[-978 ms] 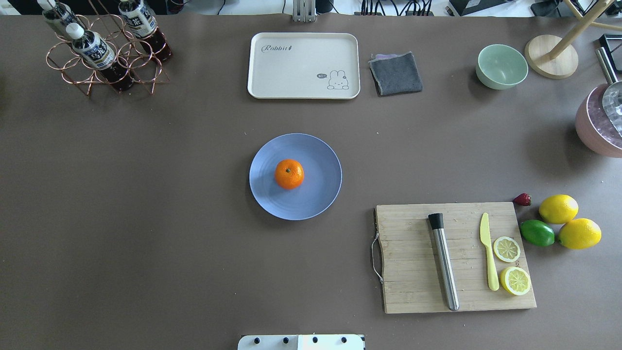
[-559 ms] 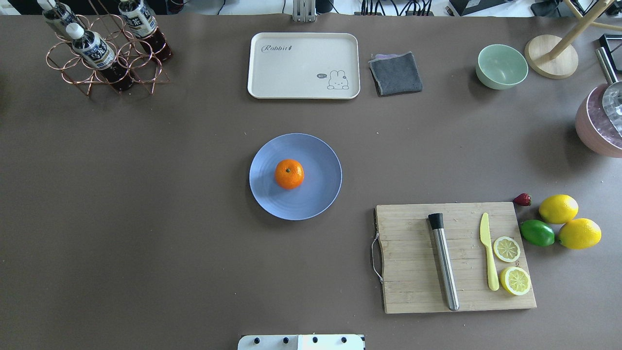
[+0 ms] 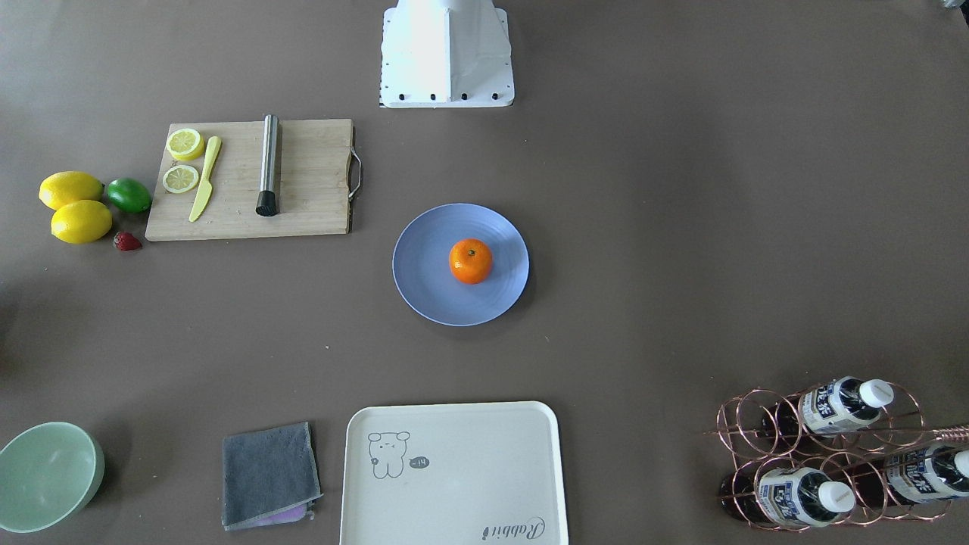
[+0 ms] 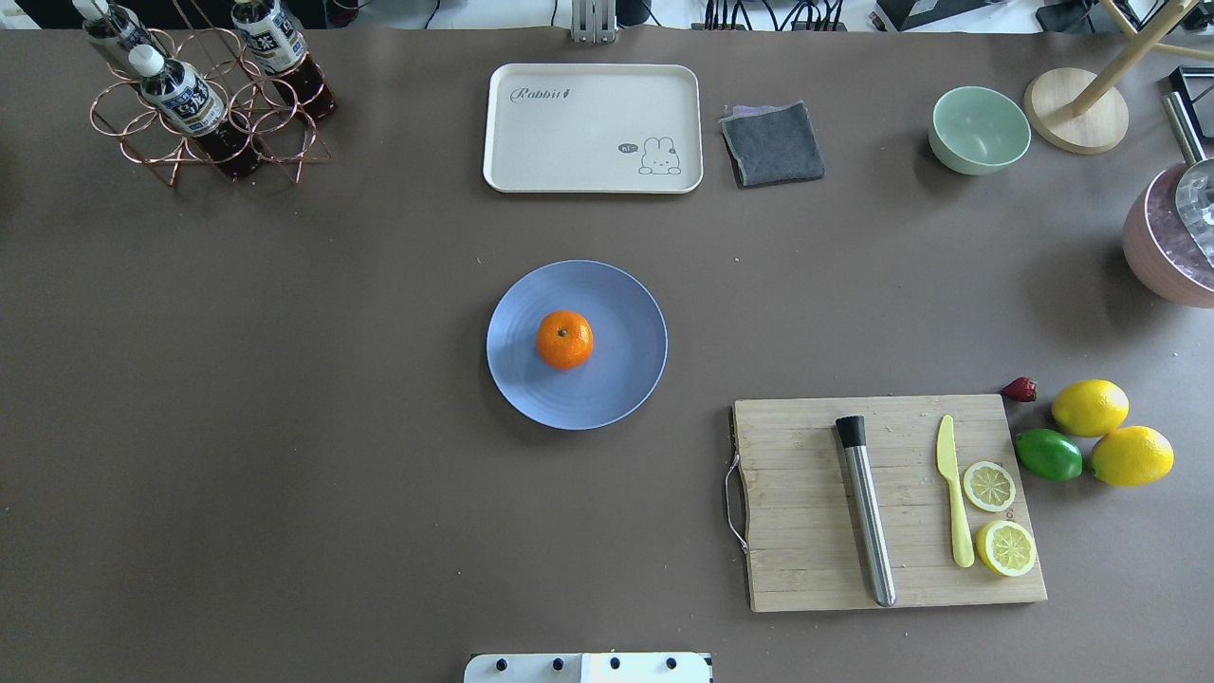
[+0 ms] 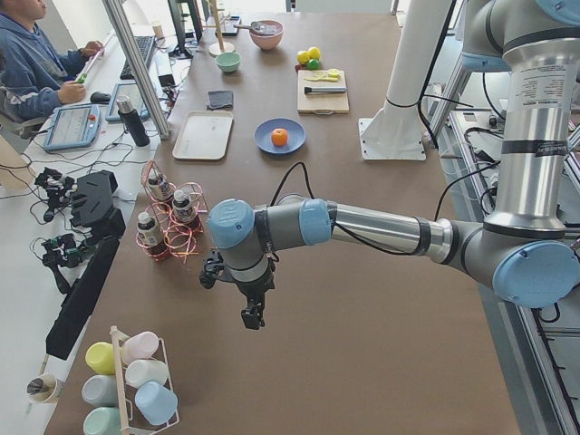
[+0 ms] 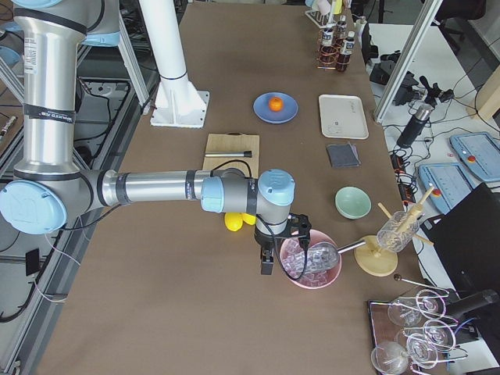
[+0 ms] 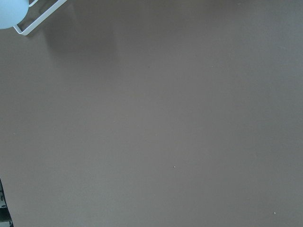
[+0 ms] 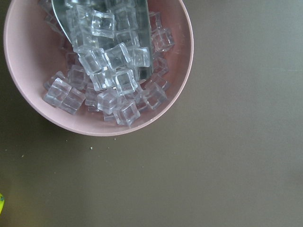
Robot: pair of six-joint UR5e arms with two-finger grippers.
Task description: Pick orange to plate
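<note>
The orange (image 4: 564, 340) rests near the middle of the pale blue plate (image 4: 626, 379) at the table's centre, stem dimple up; the front-facing view shows the orange (image 3: 470, 261) on the plate (image 3: 431, 295) too. No gripper is near them. The left gripper (image 5: 254, 317) hangs over bare table far out at the robot's left end, seen only in the exterior left view, so I cannot tell its state. The right gripper (image 6: 267, 264) hangs beside the pink ice bowl (image 6: 311, 264) at the right end, state likewise unclear.
A cream tray (image 4: 593, 128), grey cloth (image 4: 773, 142) and mint bowl (image 4: 979, 129) line the far side. The bottle rack (image 4: 204, 104) stands far left. A cutting board (image 4: 806, 512) with muddler, knife and lemon slices lies near right, lemons (image 4: 1091, 408) and lime (image 4: 1048, 454) beside it.
</note>
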